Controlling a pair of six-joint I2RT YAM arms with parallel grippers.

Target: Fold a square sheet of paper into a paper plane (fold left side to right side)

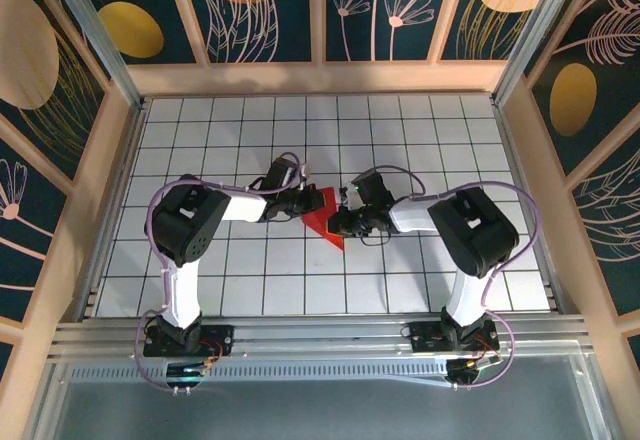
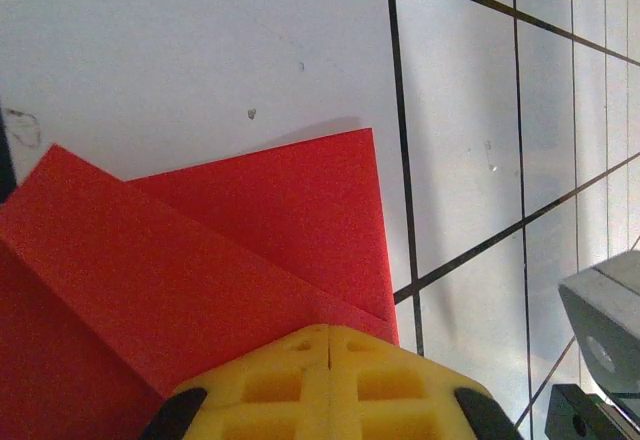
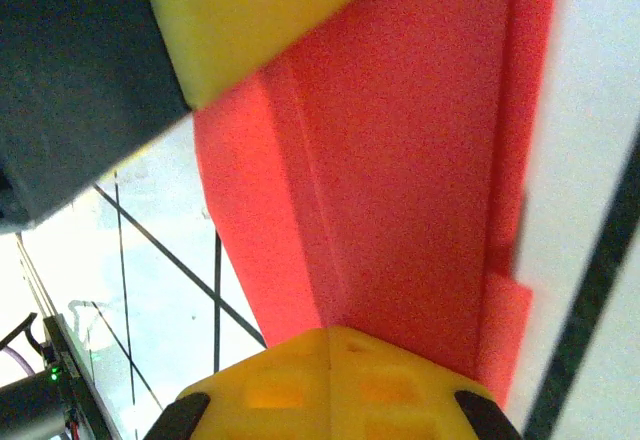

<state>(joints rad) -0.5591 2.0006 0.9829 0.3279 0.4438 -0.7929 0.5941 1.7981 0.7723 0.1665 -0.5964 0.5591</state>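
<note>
The red sheet of paper (image 1: 325,226) lies in the middle of the table, folded in layers into a wedge whose sharp tip points toward the near edge. My left gripper (image 1: 308,200) is shut, and its yellow tips rest on the paper's upper left part. Seen from the left wrist, the left gripper (image 2: 330,332) presses on overlapping red flaps (image 2: 250,230). My right gripper (image 1: 343,222) is shut too, on the paper's right edge. From the right wrist, the right gripper (image 3: 330,335) sits at a crease of the paper (image 3: 400,160), with the left gripper's yellow finger (image 3: 250,10) above it.
The white gridded table (image 1: 440,140) is walled by patterned panels at the back and both sides. Both arms reach inward from their bases at the near edge, and their wrists nearly meet over the paper. A grey part of the right gripper (image 2: 610,310) shows in the left wrist view.
</note>
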